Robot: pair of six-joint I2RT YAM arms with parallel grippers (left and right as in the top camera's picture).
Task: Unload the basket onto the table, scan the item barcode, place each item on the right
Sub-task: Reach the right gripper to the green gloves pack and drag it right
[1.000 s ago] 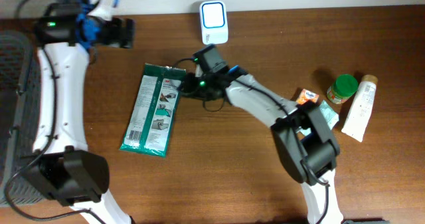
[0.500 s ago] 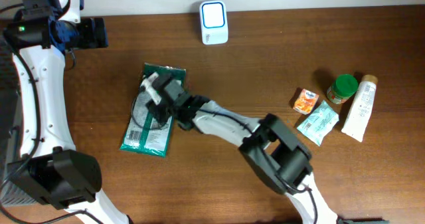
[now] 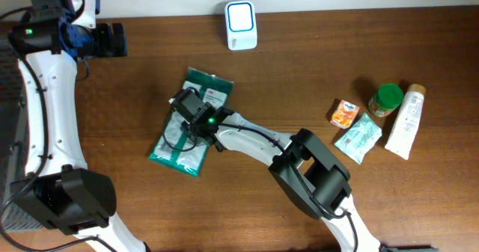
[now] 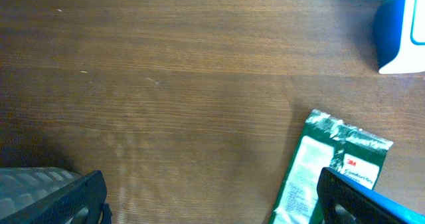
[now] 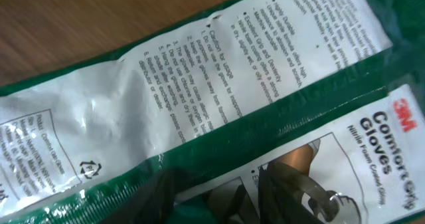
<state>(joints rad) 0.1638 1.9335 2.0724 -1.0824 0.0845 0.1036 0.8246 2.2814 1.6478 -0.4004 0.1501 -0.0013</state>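
Observation:
The item, a green and white glove package (image 3: 179, 149), lies slanted on the brown table left of centre. My right gripper (image 3: 192, 115) sits on its middle. In the right wrist view the dark fingers (image 5: 295, 191) stand apart on the package (image 5: 199, 98), with the right gripper (image 5: 222, 199) part open. No barcode shows clearly. The white and blue scanner (image 3: 241, 24) stands at the table's back edge. My left gripper (image 3: 122, 40) hovers open at the far left. Its wrist view shows the gripper (image 4: 212, 204) over bare wood, with the package's top (image 4: 319, 171) and the scanner (image 4: 402, 31) to the right.
At the right stand an orange packet (image 3: 345, 113), a green-lidded jar (image 3: 387, 100), a white tube (image 3: 404, 122) and a teal sachet (image 3: 358, 138). The right arm stretches from the bottom right across to the package.
The right gripper swung from near the scanner down onto the package. The package has since turned clockwise and shifted right with it. The left arm moved left, then held.

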